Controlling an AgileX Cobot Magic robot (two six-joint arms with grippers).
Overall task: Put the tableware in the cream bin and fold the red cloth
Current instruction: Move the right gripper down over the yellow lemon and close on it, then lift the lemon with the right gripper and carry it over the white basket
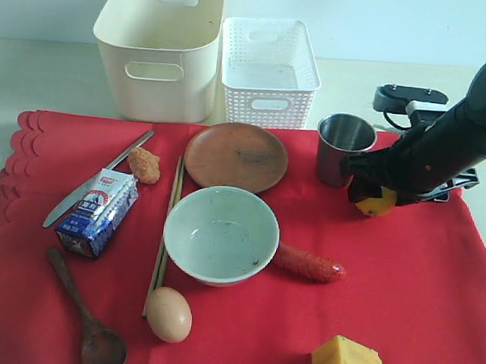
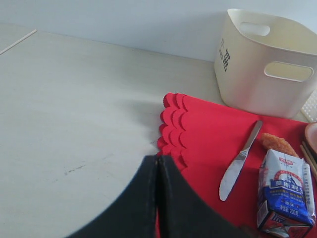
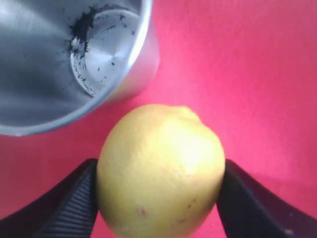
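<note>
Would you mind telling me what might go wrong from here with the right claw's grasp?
The right claw pinches the round lemon only at its sides, so it may slip and roll across the red cloth. The steel cup stands right beside the lemon; lifting could tip it. The lemon is food, and the cream bin sits next to the white basket, so a wrong drop is possible.

My gripper (image 3: 161, 201) pads (image 3: 74, 203) meet both sides of a yellow lemon (image 3: 161, 163) on the red cloth (image 3: 247, 74); steel cup (image 3: 64, 54) just beside.
</note>
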